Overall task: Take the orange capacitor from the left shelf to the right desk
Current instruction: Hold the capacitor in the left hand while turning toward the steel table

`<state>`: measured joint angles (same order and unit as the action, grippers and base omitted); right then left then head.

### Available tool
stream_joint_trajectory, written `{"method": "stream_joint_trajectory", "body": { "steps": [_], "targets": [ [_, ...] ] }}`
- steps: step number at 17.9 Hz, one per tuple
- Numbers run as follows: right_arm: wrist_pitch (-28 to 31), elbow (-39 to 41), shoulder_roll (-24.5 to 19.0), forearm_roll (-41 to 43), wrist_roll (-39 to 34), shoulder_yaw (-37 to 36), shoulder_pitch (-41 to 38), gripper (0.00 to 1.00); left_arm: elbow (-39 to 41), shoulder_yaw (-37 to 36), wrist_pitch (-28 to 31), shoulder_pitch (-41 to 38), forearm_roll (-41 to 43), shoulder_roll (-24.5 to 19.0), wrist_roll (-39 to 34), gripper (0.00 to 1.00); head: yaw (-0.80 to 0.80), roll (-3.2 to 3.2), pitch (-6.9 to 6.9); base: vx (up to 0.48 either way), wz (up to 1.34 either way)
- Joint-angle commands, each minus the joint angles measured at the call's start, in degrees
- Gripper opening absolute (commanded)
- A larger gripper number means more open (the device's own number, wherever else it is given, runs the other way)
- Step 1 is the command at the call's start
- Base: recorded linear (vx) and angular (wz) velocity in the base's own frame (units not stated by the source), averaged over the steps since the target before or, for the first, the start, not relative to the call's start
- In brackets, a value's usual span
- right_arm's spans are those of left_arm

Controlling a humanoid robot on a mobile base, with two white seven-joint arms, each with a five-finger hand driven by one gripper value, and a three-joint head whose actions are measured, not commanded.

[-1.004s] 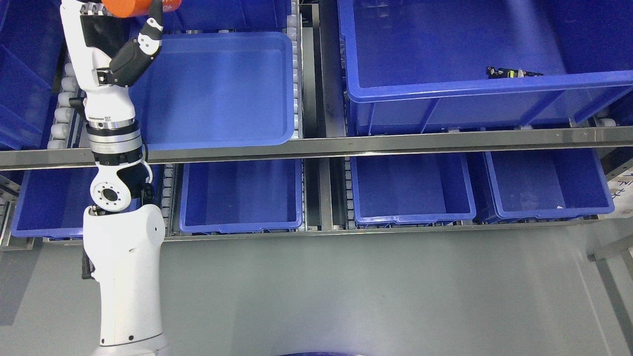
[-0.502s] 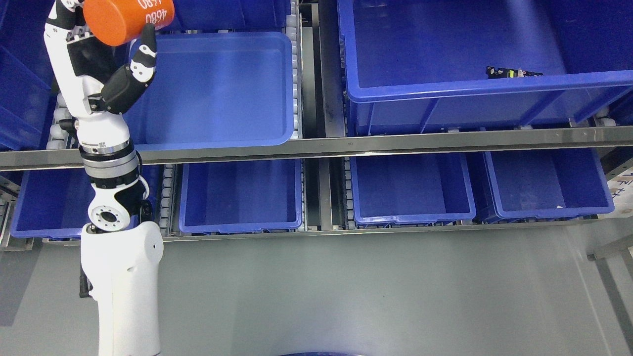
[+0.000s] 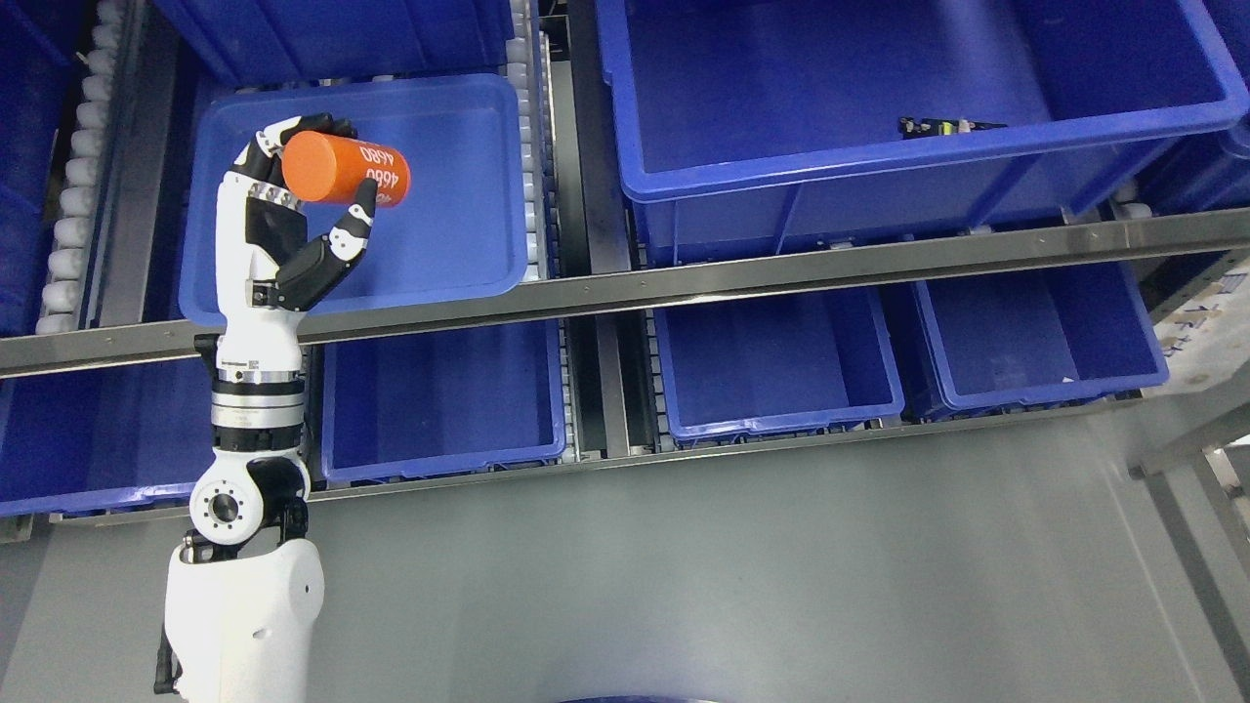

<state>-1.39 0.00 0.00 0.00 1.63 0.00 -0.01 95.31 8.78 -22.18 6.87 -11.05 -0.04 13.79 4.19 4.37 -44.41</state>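
Left hand (image 3: 293, 210) at 10 o'clock, arm rising from bottom left. Fingers (image 3: 262, 161) and thumb (image 3: 354, 227) wrapped around orange capacitor (image 3: 344, 174), gripping it. Capacitor lay on its side, white digits on body, over shallow blue tray (image 3: 459, 264) on upper shelf level. Steel rail (image 3: 781, 273) ran across below tray. Large blue bin (image 3: 879, 166) at 1 o'clock held small dark part (image 3: 937, 126), too small to identify. More blue bins (image 3: 776, 366) on lower level. Grey floor (image 3: 732, 576) at 6 o'clock.
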Motion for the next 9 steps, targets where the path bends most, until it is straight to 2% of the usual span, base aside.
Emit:
{"method": "stream_joint_trajectory", "body": {
  "steps": [1, 6, 9],
  "targets": [
    [0.0, 1.0, 1.0, -0.3, 0.0, -0.7, -1.1, 1.00, 3.4, -2.9, 2.5, -5.8, -0.6, -1.1, 0.2, 0.00, 0.00, 0.00, 0.00, -0.009, -0.34],
    [0.1, 1.0, 1.0, -0.3, 0.0, -0.7, -1.1, 1.00, 3.3, 0.8, -1.6, -9.3, -0.6, -6.1, 0.3, 0.00, 0.00, 0.08, 0.00, 0.017, -0.34],
    [0.0, 1.0, 1.0, -0.3, 0.0, -0.7, -1.1, 1.00, 3.3, 7.0, -7.7, -14.7, -0.6, -8.9, 0.7, 0.00, 0.00, 0.17, 0.00, 0.028, -0.59]
  ]
}}
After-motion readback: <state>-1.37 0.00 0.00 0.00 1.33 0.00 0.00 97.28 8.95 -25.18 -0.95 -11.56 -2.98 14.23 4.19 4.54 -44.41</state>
